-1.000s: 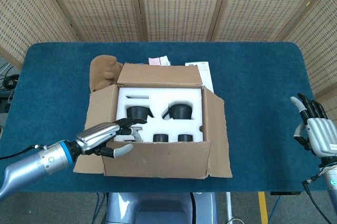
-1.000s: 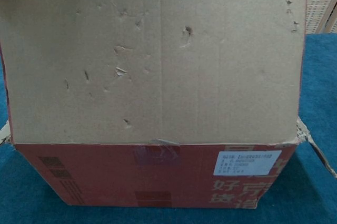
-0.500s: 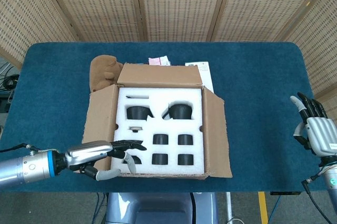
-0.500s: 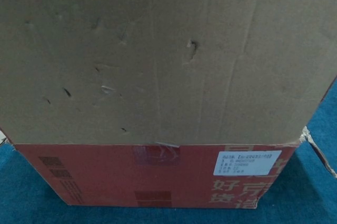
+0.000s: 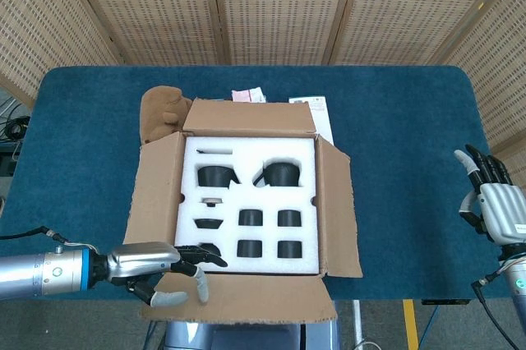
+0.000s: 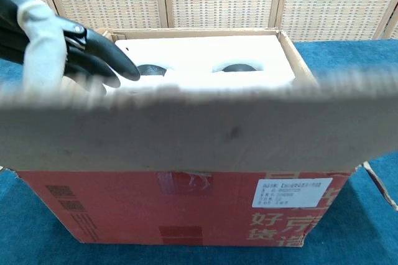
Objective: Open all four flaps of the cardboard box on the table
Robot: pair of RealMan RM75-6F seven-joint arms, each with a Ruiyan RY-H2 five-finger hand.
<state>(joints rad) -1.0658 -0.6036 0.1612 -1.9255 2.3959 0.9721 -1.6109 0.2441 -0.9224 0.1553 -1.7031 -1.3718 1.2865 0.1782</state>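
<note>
Left hand: the left hand [image 5: 160, 272] reaches over the near flap [image 5: 246, 299] of the cardboard box [image 5: 246, 194], fingers stretched out and slightly spread, thumb hooked down; it appears to press on the flap rather than clasp it, and holds nothing.
Right hand: the right hand [image 5: 493, 206] stands well off to the side at the table [image 5: 403, 120] edge, fingers apart, empty.
Box: it sits just ahead of the left hand, white foam insert [image 5: 246, 202] with dark round parts exposed; far flap [image 5: 246, 117] and both side flaps lie folded outward.
Near flap: blurred in the chest view, it seems to be mid-swing, tipped outward over the table's front edge.
Step in hand: judged to be the last flap, nearly finished.
Doing it well: press the flap down and outward along its crease with flat fingers, keeping the push gentle so the box does not slide forward.
Nearby: a brown plush toy [image 5: 162, 112] and papers [image 5: 316, 112] lie beyond the box.
</note>
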